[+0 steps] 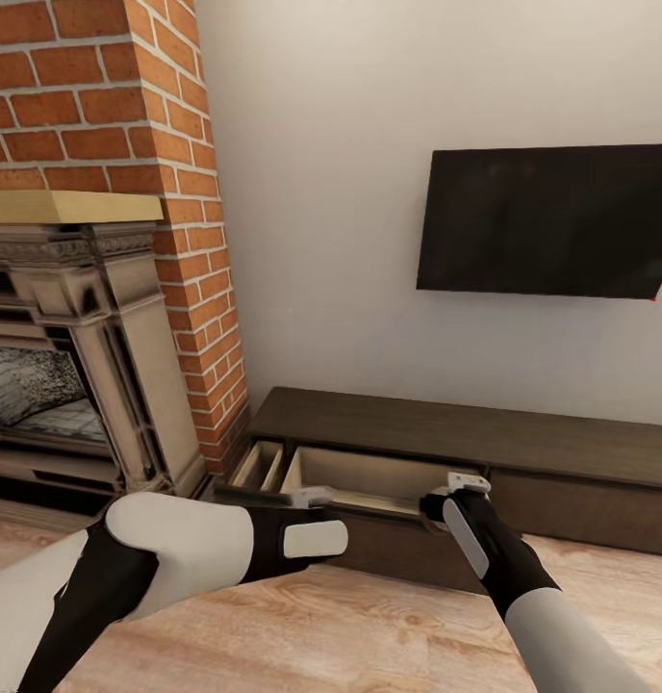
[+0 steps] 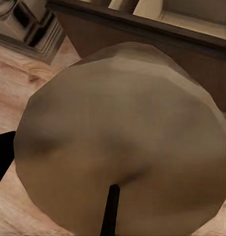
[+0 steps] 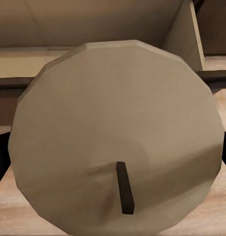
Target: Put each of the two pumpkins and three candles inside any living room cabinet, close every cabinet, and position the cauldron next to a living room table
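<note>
The dark-brown cabinet [image 1: 523,443] runs along the wall under the TV, with a wide drawer [image 1: 369,476] pulled open and showing its pale tan inside. My left gripper [image 1: 307,499] hovers at the drawer's front left edge, shut on a tan candle [image 2: 117,137] whose dark wick [image 2: 110,211] points at the camera. My right gripper [image 1: 466,483] is over the drawer's front right corner, shut on a second tan candle [image 3: 117,132] with its wick [image 3: 125,189] showing. Behind that candle in the right wrist view lies the drawer's inside [image 3: 93,24].
A narrower compartment of the open drawer [image 1: 259,467] lies at the cabinet's left end, beside the brick chimney [image 1: 191,241] and the stone fireplace [image 1: 71,366]. A black TV [image 1: 552,221] hangs on the wall. Wooden floor [image 1: 369,626] lies in front of the cabinet.
</note>
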Controlling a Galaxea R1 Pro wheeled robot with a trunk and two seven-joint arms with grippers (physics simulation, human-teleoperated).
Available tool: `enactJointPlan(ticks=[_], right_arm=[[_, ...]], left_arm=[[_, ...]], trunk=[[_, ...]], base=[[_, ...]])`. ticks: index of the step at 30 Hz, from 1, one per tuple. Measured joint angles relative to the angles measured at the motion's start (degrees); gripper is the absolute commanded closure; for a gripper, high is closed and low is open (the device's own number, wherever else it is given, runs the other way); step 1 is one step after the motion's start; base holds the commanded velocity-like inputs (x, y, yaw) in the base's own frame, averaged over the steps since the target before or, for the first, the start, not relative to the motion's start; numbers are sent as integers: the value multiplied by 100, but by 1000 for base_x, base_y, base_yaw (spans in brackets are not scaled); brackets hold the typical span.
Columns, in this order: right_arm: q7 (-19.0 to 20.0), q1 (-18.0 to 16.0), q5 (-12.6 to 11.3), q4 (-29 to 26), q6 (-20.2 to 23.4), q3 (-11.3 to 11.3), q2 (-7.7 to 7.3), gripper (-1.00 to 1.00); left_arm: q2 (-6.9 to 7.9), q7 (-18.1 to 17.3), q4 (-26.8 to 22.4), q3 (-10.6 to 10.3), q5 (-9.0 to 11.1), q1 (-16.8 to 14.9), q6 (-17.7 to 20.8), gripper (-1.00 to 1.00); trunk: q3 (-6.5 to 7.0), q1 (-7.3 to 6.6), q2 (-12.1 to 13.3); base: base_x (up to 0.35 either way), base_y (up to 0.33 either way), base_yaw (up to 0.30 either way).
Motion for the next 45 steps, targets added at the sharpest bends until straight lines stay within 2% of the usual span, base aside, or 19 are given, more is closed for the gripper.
enactJointPlan(ticks=[4,7,13,14,16,17,18,19,21,22,25,29,30,31,32,33,35,45], right_arm=[[-4,0,-91,-14,-5,0,-4,100],[-5,0,-106,-20,-3,-1,-13,100],[-5,3,-118,-25,8,4,-27,100],[-5,5,-127,-27,176,-1,-38,100],[-5,7,-125,-34,317,-6,-42,100],[-5,5,-124,-36,360,-8,-44,100],[-5,6,-122,-36,372,-8,-44,100],[-5,7,-124,-36,377,-8,-44,100],[-5,7,-124,-36,395,-8,-44,100],[-5,7,-126,-36,417,-8,-44,100],[-3,7,-129,-35,495,-8,-44,100],[2,3,-136,-15,736,-10,-43,100],[2,2,-135,-5,825,-17,-39,100],[2,5,-149,8,936,-31,-40,100],[14,3,-303,64,1141,-112,-44,100],[17,2,-435,89,1159,-151,-40,100],[24,0,-489,128,1206,-197,-38,100],[23,1,-588,139,1158,-240,-19,100]], left_arm=[[0,-5,-47,219,-7,0,107,100],[0,-57,-48,261,-2,0,294,100],[0,-90,-38,285,2,-1,414,100],[-1,-408,150,390,15,-3,602,100],[-1,-1239,728,795,62,-3,1351,100],[-2,-2055,1393,1192,74,-5,2099,100],[0,-2497,1793,1322,13,-6,2507,100],[-2,-2699,1974,1389,45,-5,2683,100],[-2,-3401,2532,1535,8,-6,3228,100],[-3,-3599,2672,1565,8,-6,3363,100],[-3,-3752,2779,1568,-4,-6,3444,100],[-3,-3811,2792,1531,-79,-6,3313,100],[-3,-3810,2787,1524,-221,-6,3295,100],[-2,-3823,2786,1518,-476,-6,3273,100],[-3,-3839,2717,1538,-668,-1,3045,100],[-4,-3842,2643,1553,-650,2,2927,100],[-4,-3840,2504,1552,-672,3,2743,100],[-4,-3808,2412,1541,-690,11,2645,100]], trunk=[[0,-2,0],[0,-3,0],[0,-3,0],[0,-3,0],[0,-3,0],[0,-3,1],[0,-3,0],[0,-3,0],[0,-3,0],[0,-3,0],[-1,-3,0],[-1,-3,0],[-1,-3,0],[-1,-2,0],[-1,-1,0],[-1,0,0],[-1,0,0],[0,0,0]], base=[[214,0,0],[301,0,0],[324,0,0],[329,0,0],[330,0,0],[330,0,0],[330,0,0],[330,0,0],[330,0,0],[330,0,0],[330,-2,0],[328,-62,0],[240,-88,0],[69,-29,0],[44,-19,0],[28,-12,0],[13,-6,0],[1,-1,-2]])
